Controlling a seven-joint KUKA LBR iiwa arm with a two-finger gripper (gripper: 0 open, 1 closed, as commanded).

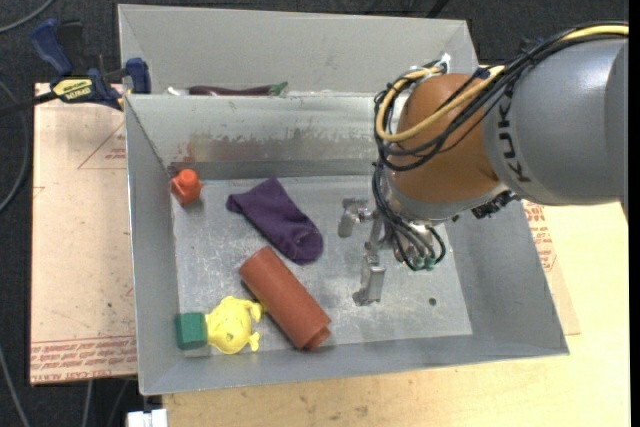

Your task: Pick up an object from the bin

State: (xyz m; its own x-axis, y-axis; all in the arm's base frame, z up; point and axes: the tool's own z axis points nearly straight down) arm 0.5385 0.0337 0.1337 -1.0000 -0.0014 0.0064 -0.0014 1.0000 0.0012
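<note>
My gripper [361,253] hangs over the bin floor right of centre, open, with nothing between its two metal fingers [368,287]. A crumpled purple cloth [279,218] lies just left of it, apart from the fingers. A red-brown cylinder [284,298] lies slantwise at the lower left of the gripper, its near end a short way from the lower fingertip.
A yellow toy duck [233,324] and a green block [191,330] sit in the front left corner. A small orange piece [186,186] rests at the back left wall. The arm's orange cover and cables hang over the bin's right side.
</note>
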